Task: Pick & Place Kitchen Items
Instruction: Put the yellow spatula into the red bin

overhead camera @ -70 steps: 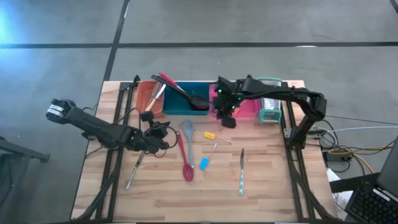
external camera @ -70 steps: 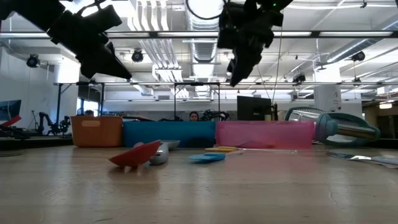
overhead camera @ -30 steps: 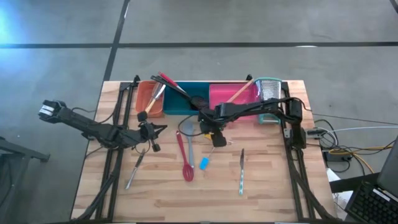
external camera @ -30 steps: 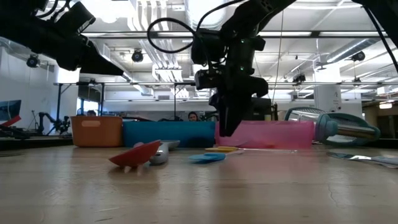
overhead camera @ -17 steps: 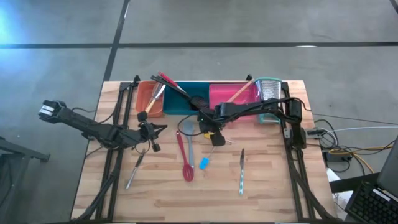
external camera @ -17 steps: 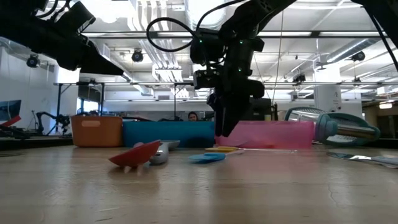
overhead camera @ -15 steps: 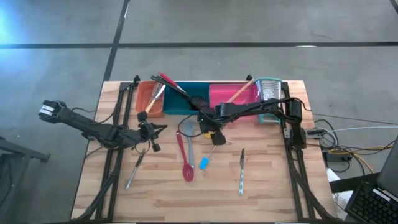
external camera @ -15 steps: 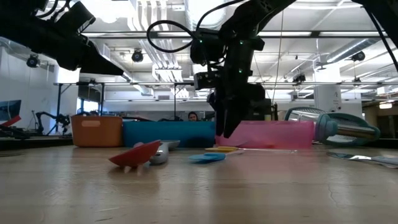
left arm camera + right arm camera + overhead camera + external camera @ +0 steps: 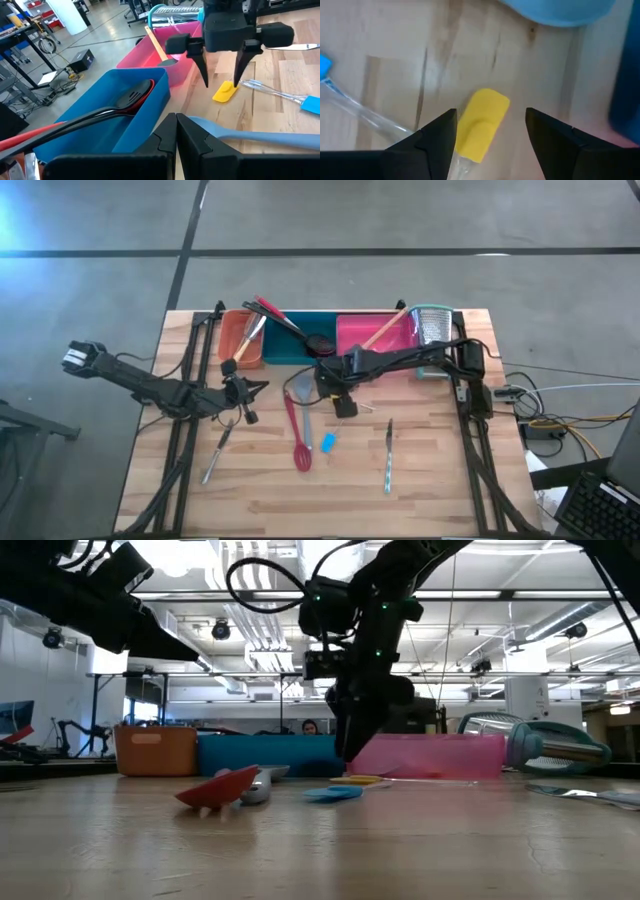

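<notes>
1. Yellow spatula (image 9: 481, 125): it lies flat on the table (image 9: 440, 470) near the middle, in front of the seam between the teal tray and the pink tray. Its yellow blade points left and its clear handle runs away to the right.
2. Left gripper (image 9: 243, 402): closed and empty, above the table's left part, over a metal utensil (image 9: 216, 453) that lies lengthwise.
3. Orange tray (image 9: 238, 338): at the back left, with utensils propped in it, handles sticking out.
4. Teal tray (image 9: 131, 117): it holds black and red long-handled spoons laid along its length.
5. Red spatula (image 9: 297, 437) and grey spoon (image 9: 303, 405): side by side on the table, long axes running front to back.
6. Right gripper (image 9: 490, 137): open, fingers pointing down on either side of the yellow spatula's blade, holding nothing.
7. Pink tray (image 9: 395, 355): a wooden-handled tool leans diagonally in it.
8. Knife (image 9: 388, 456): it lies lengthwise to the right of centre.
</notes>
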Action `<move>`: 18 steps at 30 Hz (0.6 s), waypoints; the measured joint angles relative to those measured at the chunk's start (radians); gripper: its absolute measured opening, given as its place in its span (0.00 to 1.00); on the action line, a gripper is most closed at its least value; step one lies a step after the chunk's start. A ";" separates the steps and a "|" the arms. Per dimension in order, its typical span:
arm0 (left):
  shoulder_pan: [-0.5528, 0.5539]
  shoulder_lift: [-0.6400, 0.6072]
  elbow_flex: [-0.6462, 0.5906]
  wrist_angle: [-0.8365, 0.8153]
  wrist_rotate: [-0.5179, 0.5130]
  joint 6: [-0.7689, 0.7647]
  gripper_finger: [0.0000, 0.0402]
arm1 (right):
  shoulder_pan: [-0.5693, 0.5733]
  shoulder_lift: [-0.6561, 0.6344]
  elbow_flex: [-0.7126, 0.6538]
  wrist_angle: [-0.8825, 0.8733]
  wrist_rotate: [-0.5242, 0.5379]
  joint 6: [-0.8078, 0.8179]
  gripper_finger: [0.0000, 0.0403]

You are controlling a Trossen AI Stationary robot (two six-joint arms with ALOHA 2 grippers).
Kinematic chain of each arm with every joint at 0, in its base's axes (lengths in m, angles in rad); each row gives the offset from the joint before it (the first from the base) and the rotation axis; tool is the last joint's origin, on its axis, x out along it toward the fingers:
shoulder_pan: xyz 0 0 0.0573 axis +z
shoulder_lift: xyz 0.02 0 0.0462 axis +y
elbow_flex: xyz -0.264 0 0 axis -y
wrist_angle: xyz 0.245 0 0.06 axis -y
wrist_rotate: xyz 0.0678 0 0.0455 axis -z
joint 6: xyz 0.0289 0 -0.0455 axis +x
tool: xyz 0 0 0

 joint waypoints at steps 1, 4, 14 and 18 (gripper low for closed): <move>0.000 0.000 0.000 0.000 0.000 0.000 0.03 | -0.006 0.006 0.000 0.000 -0.012 0.014 0.56; 0.000 0.000 0.000 0.000 0.000 0.000 0.03 | -0.021 0.042 0.000 -0.008 -0.039 0.040 0.55; 0.000 0.000 -0.004 -0.002 0.001 -0.001 0.03 | -0.019 0.109 0.010 -0.019 -0.049 0.024 0.54; 0.000 0.000 -0.011 0.000 0.000 -0.002 0.03 | -0.019 0.096 0.008 -0.025 -0.048 0.080 0.52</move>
